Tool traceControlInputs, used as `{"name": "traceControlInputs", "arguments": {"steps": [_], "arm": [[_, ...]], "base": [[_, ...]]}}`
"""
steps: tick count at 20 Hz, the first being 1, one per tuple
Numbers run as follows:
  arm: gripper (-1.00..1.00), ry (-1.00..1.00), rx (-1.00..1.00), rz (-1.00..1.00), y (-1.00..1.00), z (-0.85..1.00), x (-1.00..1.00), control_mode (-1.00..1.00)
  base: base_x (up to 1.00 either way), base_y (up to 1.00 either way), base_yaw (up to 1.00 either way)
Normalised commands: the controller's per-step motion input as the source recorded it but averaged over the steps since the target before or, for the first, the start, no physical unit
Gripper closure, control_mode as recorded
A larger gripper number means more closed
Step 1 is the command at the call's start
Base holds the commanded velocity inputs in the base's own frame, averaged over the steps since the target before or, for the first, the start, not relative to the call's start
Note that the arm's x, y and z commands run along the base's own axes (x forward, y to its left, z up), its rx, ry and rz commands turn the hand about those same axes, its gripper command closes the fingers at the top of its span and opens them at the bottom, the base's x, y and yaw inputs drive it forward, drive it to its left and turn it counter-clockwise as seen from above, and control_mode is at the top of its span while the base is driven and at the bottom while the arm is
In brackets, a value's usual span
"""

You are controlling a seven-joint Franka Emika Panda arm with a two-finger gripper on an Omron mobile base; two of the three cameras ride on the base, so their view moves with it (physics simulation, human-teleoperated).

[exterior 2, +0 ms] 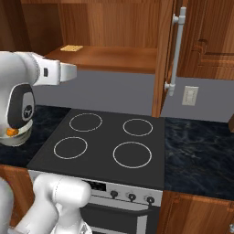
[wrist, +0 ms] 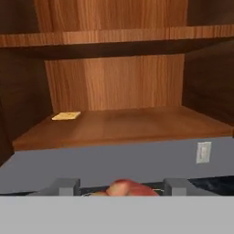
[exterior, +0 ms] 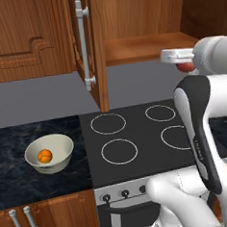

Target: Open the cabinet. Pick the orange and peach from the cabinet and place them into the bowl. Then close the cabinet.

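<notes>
Dark marble table point(exterior: 14, 181) flanks black stove point(exterior: 136, 137); reddish-brown wooden cabinet point(wrist: 114, 123) stands open. Bright orange fruit point(exterior: 44, 156) sits in cream-white bowl point(exterior: 60, 144). Tool point(wrist: 122, 187) grasps pinkish-red peach point(wrist: 124, 188) between fingertips point(wrist: 68, 185).

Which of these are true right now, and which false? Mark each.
1. The orange lies in the bowl. True.
2. The peach sits on the cabinet floor. False: it is between the claw fingers, in front of the cabinet.
3. Both cabinet doors are shut. False: both stand open.
4. The bowl rests on the stove. False: it is on the dark counter beside it.
5. A small yellow item lies on the cabinet floor. True.
</notes>
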Motion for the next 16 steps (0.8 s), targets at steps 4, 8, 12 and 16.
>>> {"name": "traceControlInputs", "arguments": {"steps": [4,8,12,16], "arm": [[1.00,0.16,-0.06,0.01,0.73,-0.72,-1.00,-1.00],[1.00,0.27,-0.01,0.00,0.78,-0.46,-1.00,-1.00],[1.00,0.30,0.00,0.00,1.00,-0.20,-1.00,-1.00],[1.00,0.24,0.00,0.00,1.00,-0.12,-0.67,-1.00]], "base": [[0.00,0.00,0.00],[0.00,0.00,0.00],[0.00,0.00,0.00],[0.00,0.00,0.00]]}}
